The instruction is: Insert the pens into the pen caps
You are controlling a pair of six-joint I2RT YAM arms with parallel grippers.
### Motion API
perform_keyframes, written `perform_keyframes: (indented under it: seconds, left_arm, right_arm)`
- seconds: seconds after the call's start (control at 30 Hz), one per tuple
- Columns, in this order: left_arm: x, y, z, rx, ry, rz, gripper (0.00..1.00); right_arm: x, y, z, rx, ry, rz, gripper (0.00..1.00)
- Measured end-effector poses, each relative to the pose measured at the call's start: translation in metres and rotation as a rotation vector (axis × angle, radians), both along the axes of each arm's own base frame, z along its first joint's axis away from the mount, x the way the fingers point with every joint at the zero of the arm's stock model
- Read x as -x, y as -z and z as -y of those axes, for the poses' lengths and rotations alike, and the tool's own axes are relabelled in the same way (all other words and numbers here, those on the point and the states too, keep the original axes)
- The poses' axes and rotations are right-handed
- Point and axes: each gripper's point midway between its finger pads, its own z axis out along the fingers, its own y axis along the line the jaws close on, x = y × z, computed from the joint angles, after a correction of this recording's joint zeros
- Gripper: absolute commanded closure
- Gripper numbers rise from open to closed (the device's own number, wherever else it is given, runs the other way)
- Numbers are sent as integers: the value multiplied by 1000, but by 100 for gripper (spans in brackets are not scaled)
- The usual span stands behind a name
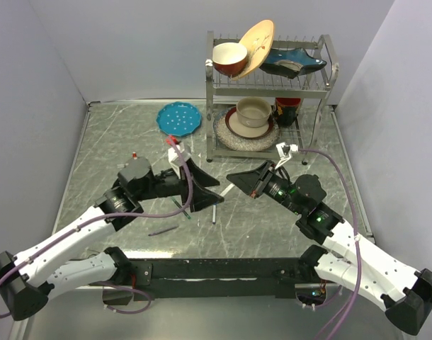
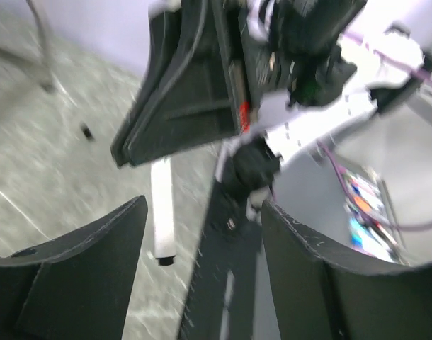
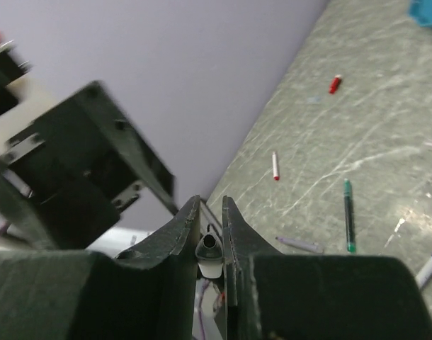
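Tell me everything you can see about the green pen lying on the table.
The green pen is a thin, straight stick with a dark barrel and brighter green at both ends. It looks like plastic. It lies flat on the grey marbled table, out in the open. Nothing touches it but the tabletop. Whether it has its cap on is too small to tell.

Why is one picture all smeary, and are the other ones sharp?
Left wrist view: motion-smeared, even the white pen and table streak. Right wrist view: sharp on the green pen, softer on the close fingers gripping a white tube. Top external view: crisp, evenly lit, soft shadows.
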Motion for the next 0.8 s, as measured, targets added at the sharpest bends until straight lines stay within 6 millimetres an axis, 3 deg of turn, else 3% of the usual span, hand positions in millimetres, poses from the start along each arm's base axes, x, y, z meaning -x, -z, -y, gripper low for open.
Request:
perform_keyframes:
  seconds: [0.2, 0.4, 0.5, 0.53, 0.57, 0.6, 0.63, 0.7, 0.73, 0.8]
  left_arm:
    - [6, 38, 9, -108, 79, -112, 33]
    - [8, 45, 11, -124, 104, -130, 40]
    - [8, 48, 13, -130, 114, -135, 58]
    - [8, 50, 14, -133, 118, -138, 77]
    - [8, 52, 15, -136, 123, -145, 86]
    - [8, 54, 16, -140, 130, -154, 93]
    - [9, 54, 18, -139, 145, -152, 99]
    - [9, 55, 19, -139, 148, -153, 99]
    - [9, 54, 19, -137, 148, -150, 99]
    - [7, 54, 19, -136, 138, -141, 99]
  right_arm:
    - [16, -12, -10, -2, -116, 86, 100]
    - [24, -7, -17, 17, -180, 101, 100]
    - [25, -5, -20, 22, -202, 102, 100]
    - [26, -5, -20, 23, -207, 102, 100]
    - [26, -5, -21, 23, -211, 104, 99]
    - [27, -5, -21, 21, -217, 108, 94]
    - [27, -4, -22, 31, -218, 115, 77]
    - [25, -3, -21, 38, -214, 120, 61]
    - [26, -2, -21, 37, -216, 116, 47]
    - [26, -2, -19, 40, -210, 112, 37]
